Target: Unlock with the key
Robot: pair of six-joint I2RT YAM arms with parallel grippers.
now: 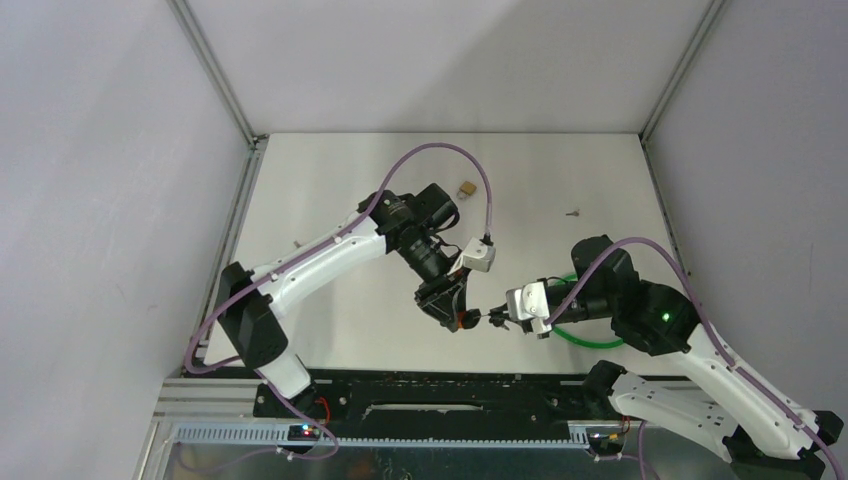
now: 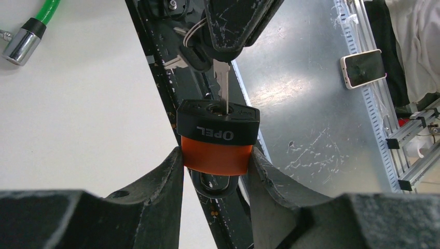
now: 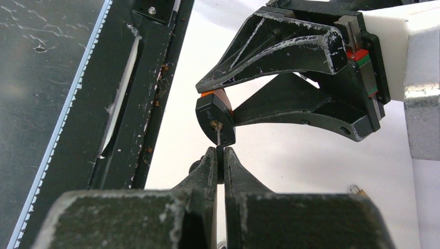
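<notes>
holding the padlock [image 2: 218, 132] in the air over the near edge of the bench [image 2: 78, 114], the left pincer [image 2: 215, 158] stands partly open. its two fingers press on opposite sides of the padlock's orange lower body, and the black cap with the keyhole points away from its wrist. the key [image 2: 222, 83] stands straight in that keyhole, its blade part way in and the rest bare above the cap. the right pincer [image 3: 220, 155] is closed tight on the key's head, in line with the keyhole, just off the padlock and not touching it. a second key [image 2: 174, 62] on a ring hangs beside the head. a green cable [image 2: 49, 10] with a chrome end lies on the bench to the right pincer's side of the padlock. well beyond the padlock, away from the arm bases, sits a small brass lock [image 1: 466, 188].
</notes>
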